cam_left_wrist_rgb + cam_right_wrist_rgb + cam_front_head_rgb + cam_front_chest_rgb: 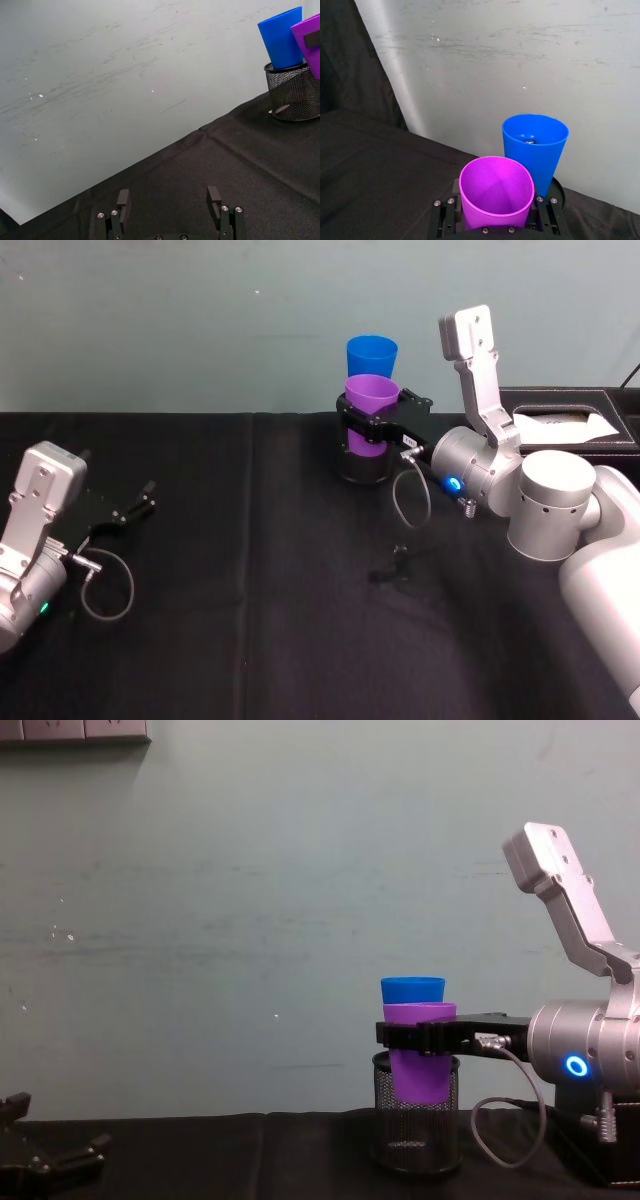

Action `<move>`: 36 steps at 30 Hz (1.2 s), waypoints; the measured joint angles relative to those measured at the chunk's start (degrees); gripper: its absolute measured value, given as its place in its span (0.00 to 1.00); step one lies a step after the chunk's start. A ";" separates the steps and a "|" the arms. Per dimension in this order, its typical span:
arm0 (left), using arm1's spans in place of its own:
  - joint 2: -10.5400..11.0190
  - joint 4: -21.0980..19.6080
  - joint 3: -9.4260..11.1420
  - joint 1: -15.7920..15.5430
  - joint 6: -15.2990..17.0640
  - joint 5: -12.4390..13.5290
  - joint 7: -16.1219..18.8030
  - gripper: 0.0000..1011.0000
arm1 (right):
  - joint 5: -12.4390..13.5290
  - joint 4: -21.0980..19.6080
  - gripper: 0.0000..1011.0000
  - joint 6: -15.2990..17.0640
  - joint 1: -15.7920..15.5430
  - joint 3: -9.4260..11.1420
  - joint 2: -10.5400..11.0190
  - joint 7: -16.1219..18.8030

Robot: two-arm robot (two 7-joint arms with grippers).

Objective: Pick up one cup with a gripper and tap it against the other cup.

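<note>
A: Where is the purple cup (370, 393) (496, 192) (420, 1075)?

B: In the right gripper (372, 426) (497, 226) (415, 1034). The fingers pinch it from both sides just under the rim, and it is upright. Its lower part is in front of the black mesh pen holder (362, 470) (295, 92) (415, 1132).

A: And the blue cup (372, 355) (282, 37) (535, 145) (413, 988)?

B: It stands upright in the holder, on the side toward the wall, with its rim higher than the purple rim. The two cups are right beside each other. I cannot tell whether they touch.

A: Where is the holder on the desk (250, 640)?

B: Close to the far edge, about midway along it. The right arm reaches to it from the right side, with its blue ring light lit.

A: What about the left gripper (135, 505) (168, 197)?

B: It is low over the black cloth near the left edge, well apart from the cups. Its fingers are spread with nothing between them.
</note>
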 joint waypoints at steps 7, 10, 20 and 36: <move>0.00 0.00 0.00 0.00 0.00 0.00 0.00 0.99 | 0.00 0.00 0.72 0.00 0.00 0.00 0.00 0.00; 0.00 0.00 0.00 0.00 0.00 0.00 0.00 0.99 | 0.00 0.00 0.72 0.00 0.00 0.00 0.00 0.00; 0.00 0.00 0.00 0.00 0.00 0.00 0.00 0.99 | 0.00 0.00 0.72 0.00 0.00 0.00 0.00 0.00; 0.00 0.00 0.00 0.00 0.00 0.00 0.00 0.99 | 0.00 0.00 0.72 0.00 0.00 0.00 0.00 0.00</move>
